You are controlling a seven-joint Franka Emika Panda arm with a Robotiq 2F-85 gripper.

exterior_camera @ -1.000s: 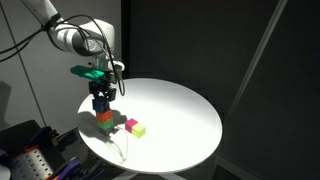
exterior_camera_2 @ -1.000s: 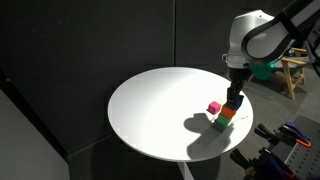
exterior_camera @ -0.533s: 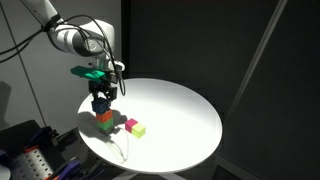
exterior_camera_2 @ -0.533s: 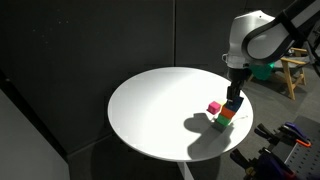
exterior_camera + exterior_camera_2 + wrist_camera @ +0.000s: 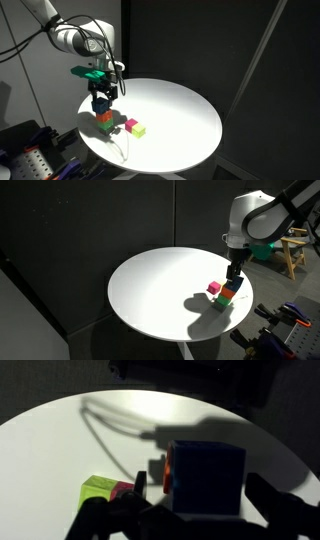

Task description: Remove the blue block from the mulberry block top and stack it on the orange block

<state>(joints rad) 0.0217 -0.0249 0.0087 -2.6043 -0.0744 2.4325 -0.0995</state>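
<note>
gripper (image 5: 102,104) open at blue block (image 5: 205,478); atop orange block (image 5: 105,117)

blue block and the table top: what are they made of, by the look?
Blue block: probably painted wood or hard plastic, with flat matte faces, straight edges and even colour. The pictures do not settle which. Table top: smooth white surface, perhaps laminate or painted board. It looks uniform, with no visible grain.

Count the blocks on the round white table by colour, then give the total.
Blue block: 1
Orange block: 1
Green block: 1
Mulberry block: 1
Yellow-green block: 1
Total: 5
</note>
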